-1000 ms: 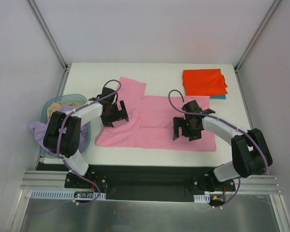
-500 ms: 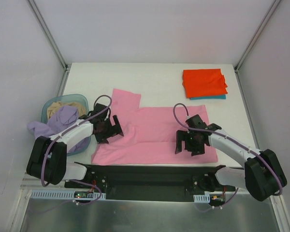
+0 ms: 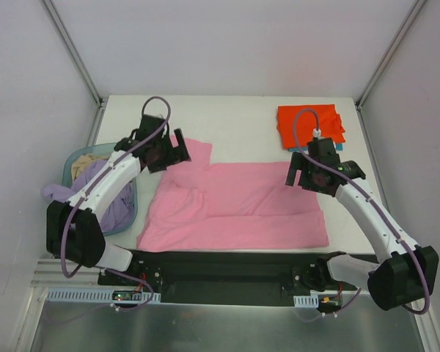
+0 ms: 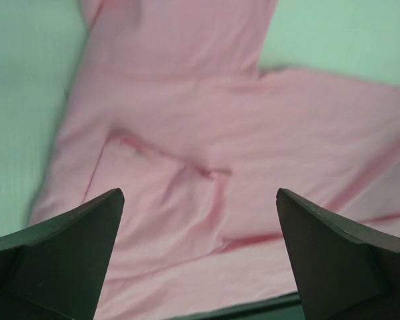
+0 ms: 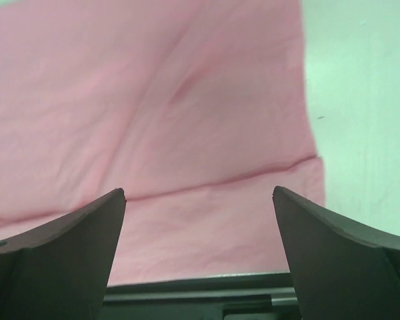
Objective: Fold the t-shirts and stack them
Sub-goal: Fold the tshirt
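The bright pink t-shirt lies spread flat on the white table, its hem along the near edge and one sleeve pointing to the far left. It fills the left wrist view and the right wrist view. My left gripper hovers open and empty over the sleeve end. My right gripper hovers open and empty over the shirt's far right corner. The folded orange-red t-shirt lies at the far right on the teal t-shirt. The pale lavender t-shirt hangs out of the basket.
The round light-blue basket stands at the table's left edge, with a beige cloth inside. The black rail of the arm bases runs just beyond the shirt's near hem. White walls enclose the table on three sides.
The pink shirt slid toward the near edge. Both grippers then rose off it and moved to its far side, left to the sleeve, right to the far right corner.
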You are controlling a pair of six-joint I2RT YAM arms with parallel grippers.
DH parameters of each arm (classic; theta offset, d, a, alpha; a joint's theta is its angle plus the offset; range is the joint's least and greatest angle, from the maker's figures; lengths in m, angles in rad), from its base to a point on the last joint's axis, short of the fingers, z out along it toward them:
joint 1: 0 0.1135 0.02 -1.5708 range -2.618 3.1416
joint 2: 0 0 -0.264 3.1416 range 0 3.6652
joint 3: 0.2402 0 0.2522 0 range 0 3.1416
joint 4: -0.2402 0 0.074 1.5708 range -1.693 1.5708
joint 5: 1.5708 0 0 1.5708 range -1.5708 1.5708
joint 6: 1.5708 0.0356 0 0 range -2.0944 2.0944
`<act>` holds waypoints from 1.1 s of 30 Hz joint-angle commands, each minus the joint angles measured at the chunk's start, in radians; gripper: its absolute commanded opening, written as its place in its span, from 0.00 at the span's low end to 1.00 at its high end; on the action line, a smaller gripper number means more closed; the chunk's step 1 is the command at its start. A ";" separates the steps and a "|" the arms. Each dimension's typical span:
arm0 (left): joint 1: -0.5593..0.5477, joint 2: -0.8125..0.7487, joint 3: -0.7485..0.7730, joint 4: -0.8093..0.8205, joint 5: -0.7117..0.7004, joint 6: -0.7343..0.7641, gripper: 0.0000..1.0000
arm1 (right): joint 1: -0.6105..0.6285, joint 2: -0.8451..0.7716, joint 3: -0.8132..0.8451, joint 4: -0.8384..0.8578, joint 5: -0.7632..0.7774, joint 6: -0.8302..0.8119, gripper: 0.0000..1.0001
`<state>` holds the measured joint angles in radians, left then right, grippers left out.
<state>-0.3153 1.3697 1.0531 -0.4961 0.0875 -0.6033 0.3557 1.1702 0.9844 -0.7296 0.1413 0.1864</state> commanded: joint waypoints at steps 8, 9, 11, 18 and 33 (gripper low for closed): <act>0.091 0.529 0.667 -0.111 -0.129 0.053 0.99 | -0.181 0.069 0.108 0.047 0.020 -0.091 0.97; 0.103 0.604 0.709 -0.122 -0.127 0.050 0.98 | -0.185 0.075 0.108 0.048 0.021 -0.097 0.97; 0.134 0.676 0.830 -0.157 -0.105 0.059 0.95 | -0.204 0.092 0.106 0.044 0.018 -0.108 0.97; 0.171 0.923 1.058 -0.200 -0.041 0.066 0.81 | -0.230 0.131 0.080 0.070 0.015 -0.146 0.97; 0.173 1.013 1.013 -0.210 -0.104 0.068 0.40 | -0.264 0.143 0.040 0.087 0.049 -0.123 0.97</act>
<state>-0.1379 2.3875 2.0785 -0.6815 -0.0048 -0.5339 0.0998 1.3045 1.0309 -0.6643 0.1730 0.0586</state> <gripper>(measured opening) 0.474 0.970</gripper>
